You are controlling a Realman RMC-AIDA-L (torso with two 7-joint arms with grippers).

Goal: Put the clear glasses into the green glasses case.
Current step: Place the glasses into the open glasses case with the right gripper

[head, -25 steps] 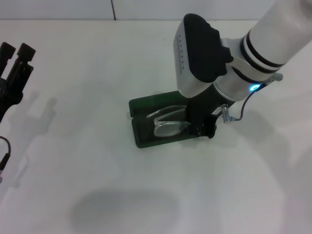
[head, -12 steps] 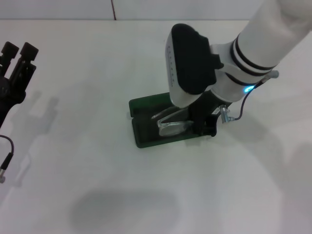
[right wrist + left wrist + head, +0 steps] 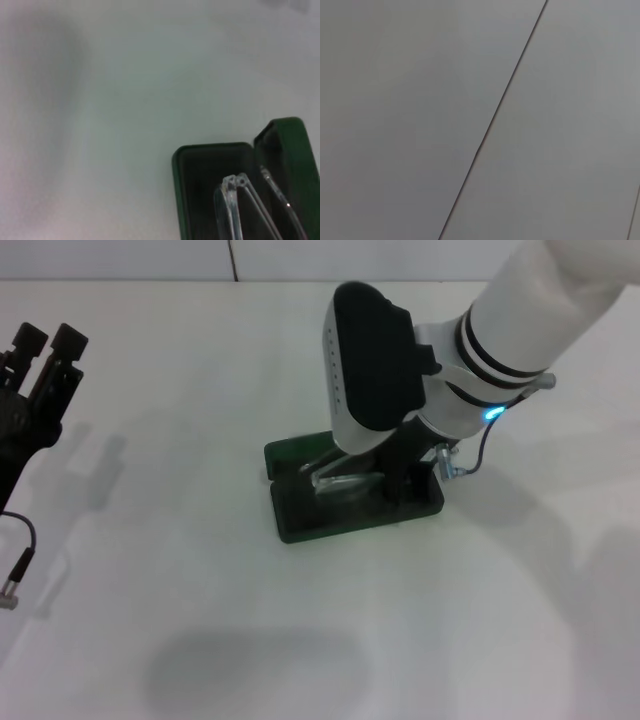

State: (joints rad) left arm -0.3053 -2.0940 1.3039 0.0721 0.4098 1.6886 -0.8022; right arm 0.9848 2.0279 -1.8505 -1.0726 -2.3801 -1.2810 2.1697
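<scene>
- Clear glasses (image 3: 345, 483) sit low in the open green glasses case (image 3: 300, 520), folded arms showing in the right wrist view.
- Right gripper (image 3: 400, 480) is down over the case's right half; whether its fingers grip the frame I cannot tell.
- Seat the frame flat inside the rim before letting go, I judge.
- Left gripper (image 3: 40, 365) is parked far left, apparently spread.

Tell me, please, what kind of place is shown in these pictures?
Probably a robot test bench or lab, not a home. A plain white table holds only the open green glasses case with the clear glasses, the right gripper over it and the left gripper aside.
</scene>
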